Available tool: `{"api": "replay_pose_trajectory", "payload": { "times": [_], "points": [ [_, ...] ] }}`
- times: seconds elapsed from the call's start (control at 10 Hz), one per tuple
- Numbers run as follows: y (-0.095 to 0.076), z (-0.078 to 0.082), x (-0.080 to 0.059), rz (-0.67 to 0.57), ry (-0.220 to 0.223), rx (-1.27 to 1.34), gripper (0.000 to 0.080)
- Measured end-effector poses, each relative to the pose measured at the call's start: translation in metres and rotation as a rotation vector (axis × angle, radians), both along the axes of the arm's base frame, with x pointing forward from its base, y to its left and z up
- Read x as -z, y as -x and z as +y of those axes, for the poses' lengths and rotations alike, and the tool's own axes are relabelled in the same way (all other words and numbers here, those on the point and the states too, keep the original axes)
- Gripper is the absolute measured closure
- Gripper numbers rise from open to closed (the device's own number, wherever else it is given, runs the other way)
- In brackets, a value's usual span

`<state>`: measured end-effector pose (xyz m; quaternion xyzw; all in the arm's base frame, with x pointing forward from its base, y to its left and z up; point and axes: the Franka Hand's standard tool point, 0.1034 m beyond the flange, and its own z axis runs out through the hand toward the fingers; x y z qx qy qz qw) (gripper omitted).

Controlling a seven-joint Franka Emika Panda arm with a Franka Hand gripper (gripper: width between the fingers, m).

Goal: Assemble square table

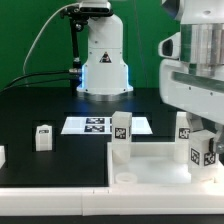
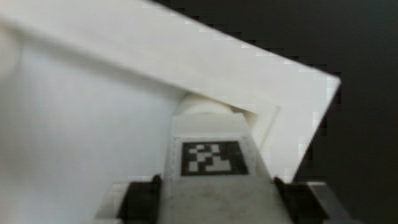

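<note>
In the exterior view the gripper [image 1: 203, 140] sits at the right edge of the frame, low over the square table top [image 1: 150, 160], which lies across the lower right; the wrist view shows the jaws closed on a tagged leg [image 2: 217, 160] at lower centre, its tip near a corner socket [image 2: 214, 108]; whether it has seated there I cannot tell; another leg [image 1: 121, 133] stands upright on the top at centre, a loose leg [image 1: 43, 137] waits at left on the black work surface [image 1: 40, 110], and the marker board [image 1: 105, 125] lies behind; judged risk: a tilted leg could jam or cross-thread, and downward push might shove the unclamped top sideways.
</note>
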<state>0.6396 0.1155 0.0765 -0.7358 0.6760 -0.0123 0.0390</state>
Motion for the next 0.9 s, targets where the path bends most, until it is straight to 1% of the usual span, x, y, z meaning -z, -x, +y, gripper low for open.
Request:
{"api": "replay_pose_trajectory", "payload": {
  "times": [0.2,0.3,0.4,0.5,0.6,0.7,0.8,0.9],
  "points": [
    [-0.0001,0.0045,0.0018,-0.020,-0.037,0.250,0.0515],
    [-0.0001,0.0053,0.0018,-0.020,-0.038,0.276,0.0515],
    [0.0000,0.0050,0.0019,-0.020,-0.036,0.256,0.0443],
    [0.0007,0.0045,0.0023,-0.019,-0.029,0.180,0.0308],
    [0.0011,0.0042,0.0018,-0.016,-0.019,0.079,0.0308],
    [0.0003,0.0073,-0.0010,-0.017,-0.011,-0.046,0.0178],
    [-0.0014,0.0085,-0.0022,-0.036,0.006,-0.260,0.0178],
    [-0.0011,0.0090,-0.0018,-0.041,0.013,-0.375,0.0156]
  ]
}}
